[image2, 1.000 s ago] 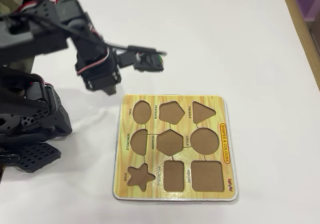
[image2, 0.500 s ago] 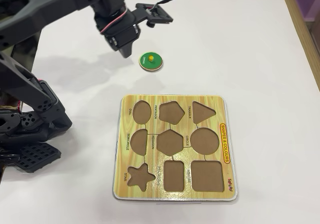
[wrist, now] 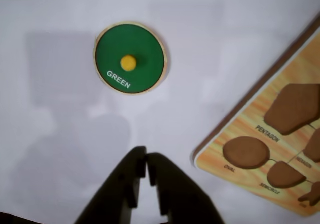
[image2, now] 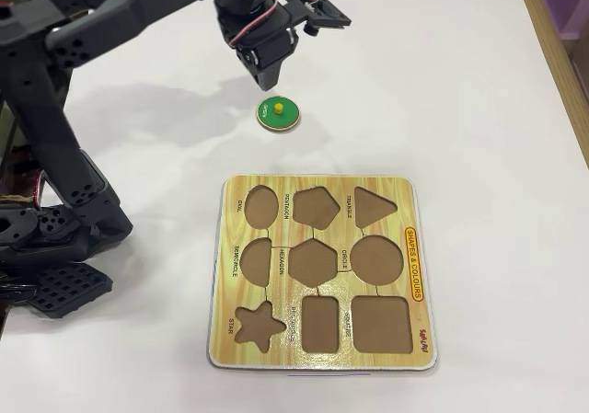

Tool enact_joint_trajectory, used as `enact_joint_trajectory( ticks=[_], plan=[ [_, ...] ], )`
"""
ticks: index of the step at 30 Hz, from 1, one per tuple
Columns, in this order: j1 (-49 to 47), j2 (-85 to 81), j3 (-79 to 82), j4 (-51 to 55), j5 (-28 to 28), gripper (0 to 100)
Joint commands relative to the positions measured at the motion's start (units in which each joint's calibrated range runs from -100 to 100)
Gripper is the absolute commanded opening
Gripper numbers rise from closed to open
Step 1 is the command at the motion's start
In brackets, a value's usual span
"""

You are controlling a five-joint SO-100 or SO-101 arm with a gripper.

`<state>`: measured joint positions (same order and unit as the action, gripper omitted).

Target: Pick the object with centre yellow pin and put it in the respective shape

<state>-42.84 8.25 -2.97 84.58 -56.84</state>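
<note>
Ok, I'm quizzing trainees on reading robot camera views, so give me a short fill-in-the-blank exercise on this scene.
1. The word printed on the disc is ____.
2. The knob at the disc's middle is coloured ____.
3. In the wrist view, the hand has its fingers ____.
4. In the overhead view, the CIRCLE cut-out of the puzzle board is ____, like every other cut-out.

Missing words: GREEN; yellow; shut; empty

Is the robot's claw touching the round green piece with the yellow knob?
Apart. In the wrist view, bare white table shows between the closed jaws of the gripper and the round green wooden disc with the yellow knob.
</note>
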Motion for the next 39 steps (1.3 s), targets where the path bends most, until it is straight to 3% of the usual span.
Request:
enact_joint_trajectory(
  ticks=[1, 18, 25, 39],
  plan=[
    [-0.91, 1.96, -5.31, 1.16, 0.25, 1],
    [-1.59, 10.83, -8.36, 4.27, -0.07, 1],
    [-1.49, 14.51, -8.27, -6.62, 0.25, 1],
    [-1.69, 16.69, -8.36, -7.48, 0.14, 2]
  ],
)
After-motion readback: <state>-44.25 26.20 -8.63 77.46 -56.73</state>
